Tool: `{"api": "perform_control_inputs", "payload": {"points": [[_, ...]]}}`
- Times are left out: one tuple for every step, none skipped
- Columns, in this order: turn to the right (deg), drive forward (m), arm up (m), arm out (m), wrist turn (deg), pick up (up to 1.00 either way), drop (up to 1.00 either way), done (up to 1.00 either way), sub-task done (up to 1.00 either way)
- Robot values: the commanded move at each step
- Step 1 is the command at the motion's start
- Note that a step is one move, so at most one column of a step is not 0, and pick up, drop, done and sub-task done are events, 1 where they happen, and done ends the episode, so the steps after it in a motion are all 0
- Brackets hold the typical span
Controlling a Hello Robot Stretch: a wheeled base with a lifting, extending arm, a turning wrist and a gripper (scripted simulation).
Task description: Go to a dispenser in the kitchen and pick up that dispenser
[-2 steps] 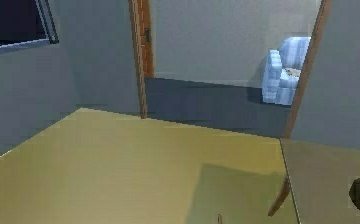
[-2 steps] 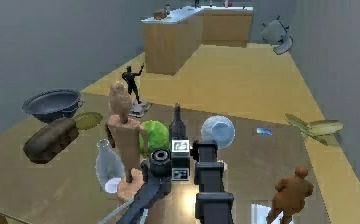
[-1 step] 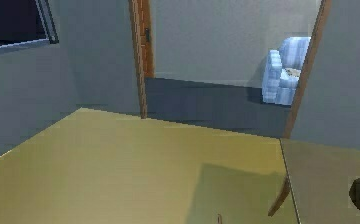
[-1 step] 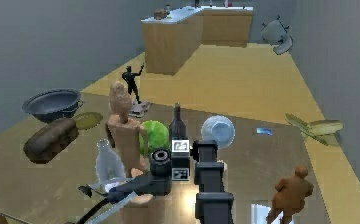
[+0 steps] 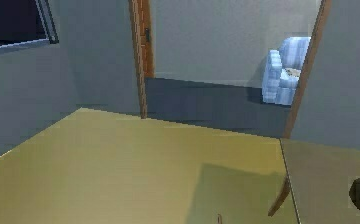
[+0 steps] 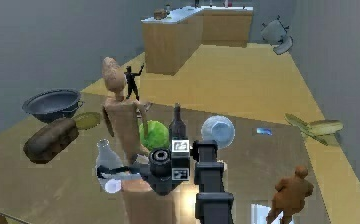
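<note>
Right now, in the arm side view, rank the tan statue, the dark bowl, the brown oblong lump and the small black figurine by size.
1. tan statue
2. dark bowl and brown oblong lump: alike, unranked
3. small black figurine: smallest, though it stands farther back

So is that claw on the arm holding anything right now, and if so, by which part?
It cannot be told: the far end of the gripper sits among things on the table, a clear bottle-like thing right at it.
</note>
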Motion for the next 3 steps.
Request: {"api": "perform_control_inputs", "payload": {"points": [[0.0,0.0,0.0,0.0,30.0,0.0,0.0,0.0,0.0],[0.0,0.0,-0.3,0.0,0.0,0.0,0.0,0.0,0.0],[0.0,0.0,0.0,0.0,0.0,1.0,0.0,0.0,0.0]]}}
